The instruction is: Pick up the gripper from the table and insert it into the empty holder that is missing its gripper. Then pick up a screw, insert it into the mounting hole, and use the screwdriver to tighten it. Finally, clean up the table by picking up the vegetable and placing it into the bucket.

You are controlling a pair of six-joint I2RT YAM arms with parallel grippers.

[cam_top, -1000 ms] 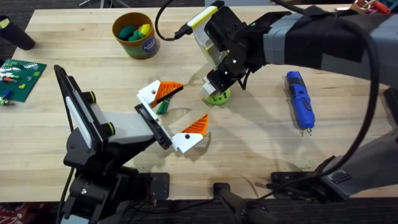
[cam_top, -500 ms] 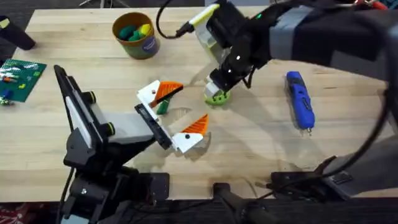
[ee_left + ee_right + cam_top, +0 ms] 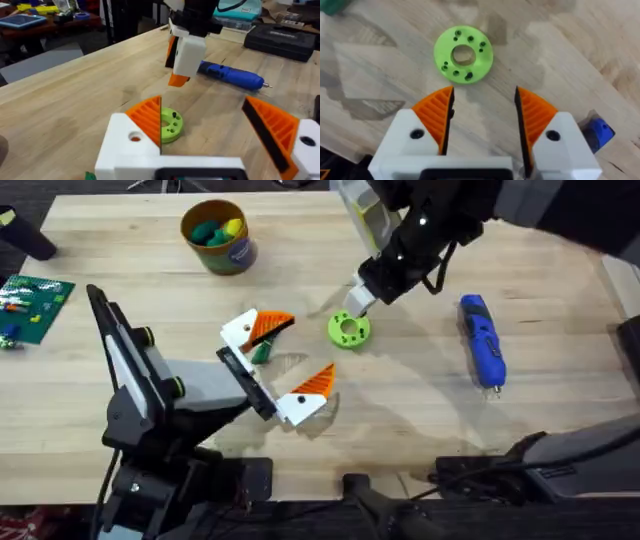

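My left gripper point(image 3: 298, 352) is held well above the table's middle, open, with nothing between its orange pads. The small dark-green vegetable point(image 3: 262, 352) lies beside its far finger. My right gripper point(image 3: 362, 298) hangs open above a lime-green disc with holes point(image 3: 348, 330), apart from it; the right wrist view looks down on the disc point(image 3: 463, 54) beyond the open gripper point(image 3: 482, 117). The blue screwdriver point(image 3: 482, 352) lies to the right. The mustard bucket point(image 3: 218, 237) stands at the back left. The holder and the screw are out of view.
A green brick board point(image 3: 30, 305) lies at the left edge. The bucket holds green and yellow pieces. In the left wrist view the disc point(image 3: 170, 125) sits between my fingers' line and the right gripper point(image 3: 187, 52), with the screwdriver point(image 3: 232, 76) behind.
The right gripper has lifted off the lime-green disc and moved back and to the right. The disc stays in place. The left arm has not moved.
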